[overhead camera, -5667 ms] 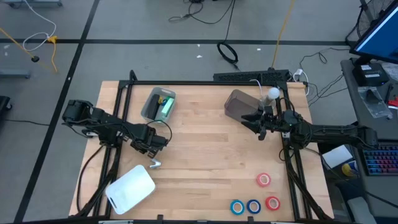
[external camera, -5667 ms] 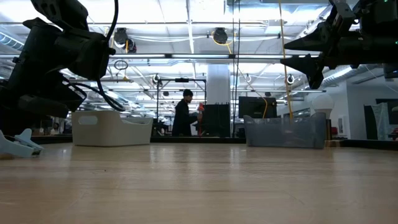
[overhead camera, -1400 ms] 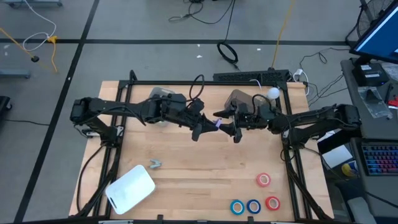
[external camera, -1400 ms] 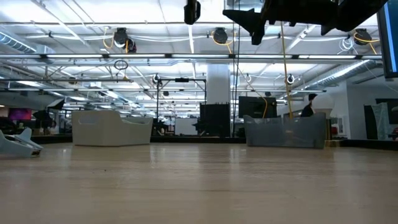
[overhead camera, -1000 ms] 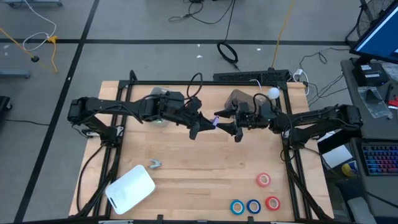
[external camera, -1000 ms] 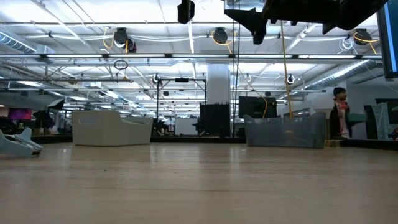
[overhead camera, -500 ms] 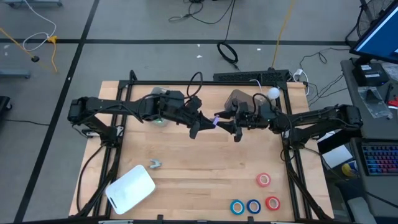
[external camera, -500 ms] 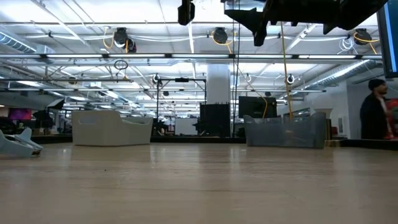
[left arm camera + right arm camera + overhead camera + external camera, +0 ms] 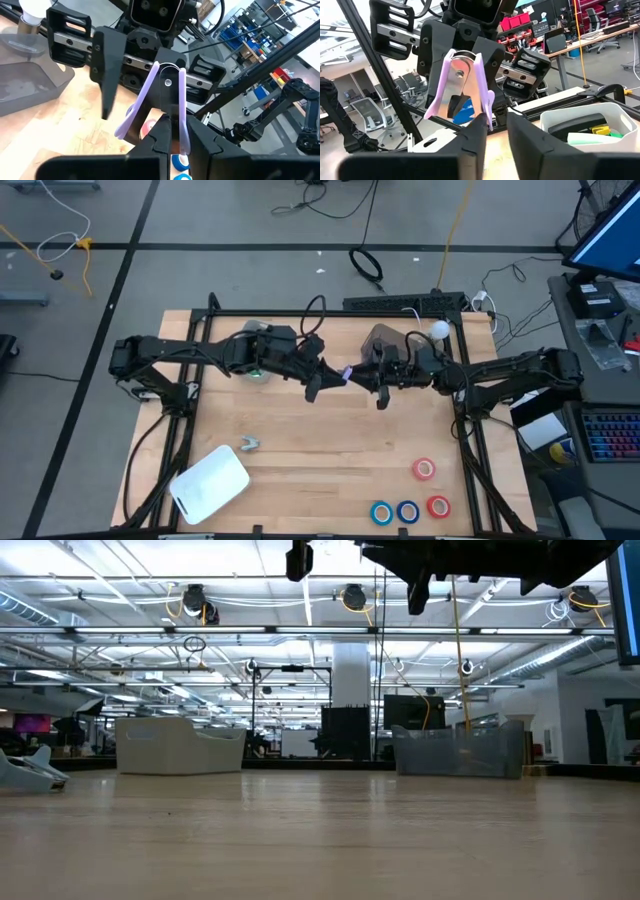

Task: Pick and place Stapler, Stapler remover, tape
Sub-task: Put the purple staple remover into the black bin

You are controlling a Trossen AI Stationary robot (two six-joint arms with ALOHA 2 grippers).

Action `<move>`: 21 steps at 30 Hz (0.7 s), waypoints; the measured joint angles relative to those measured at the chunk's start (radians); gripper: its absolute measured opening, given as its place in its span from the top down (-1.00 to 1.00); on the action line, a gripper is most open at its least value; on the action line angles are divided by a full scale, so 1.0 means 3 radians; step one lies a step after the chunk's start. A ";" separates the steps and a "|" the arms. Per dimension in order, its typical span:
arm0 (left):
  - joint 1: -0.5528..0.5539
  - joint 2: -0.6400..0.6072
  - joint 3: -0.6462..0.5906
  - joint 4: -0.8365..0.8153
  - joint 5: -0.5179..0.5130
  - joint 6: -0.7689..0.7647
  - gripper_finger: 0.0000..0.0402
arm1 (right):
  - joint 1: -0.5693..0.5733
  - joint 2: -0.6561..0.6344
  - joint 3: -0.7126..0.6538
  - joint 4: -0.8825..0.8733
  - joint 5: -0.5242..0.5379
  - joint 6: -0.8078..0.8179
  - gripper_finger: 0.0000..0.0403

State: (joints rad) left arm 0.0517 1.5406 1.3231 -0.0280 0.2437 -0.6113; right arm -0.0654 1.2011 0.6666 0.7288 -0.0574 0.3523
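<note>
- Bright, even light comes from ceiling strips [image 9: 300, 632] overhead, and they glare white in the low view.
- The tabletop [image 9: 330, 440] is evenly lit from above; shadows under the arms are soft and faint.
- In the low view the near tabletop blurs, and the arms overhead are black silhouettes.
- The left wrist view's background is soft; a window [image 9: 340, 20] washes out in the right wrist view.

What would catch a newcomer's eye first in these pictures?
Both arms meet in mid-air above the table's middle: the left gripper holds a purple staple remover, and the right gripper is closing on it. Four tape rolls sit at the near right corner.
</note>
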 joint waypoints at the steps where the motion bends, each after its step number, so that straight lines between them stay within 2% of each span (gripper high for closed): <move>1: 0.0001 0.0000 0.0000 0.0001 -0.0001 -0.0001 0.85 | 0.0000 0.0000 0.0000 -0.0001 -0.0001 -0.0003 0.70; 6: 0.0001 0.0000 0.0000 -0.0010 -0.0006 -0.0015 0.74 | 0.0001 0.0000 0.0000 -0.0008 -0.0025 -0.0084 0.96; 21: 0.0001 0.0000 0.0000 -0.0097 -0.0004 -0.0025 0.70 | 0.0001 0.0000 -0.0003 -0.0084 -0.0009 -0.0027 1.00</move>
State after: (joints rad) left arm 0.0521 1.5406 1.3233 -0.0570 0.2424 -0.6189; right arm -0.0650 1.2011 0.6659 0.7037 -0.0601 0.3442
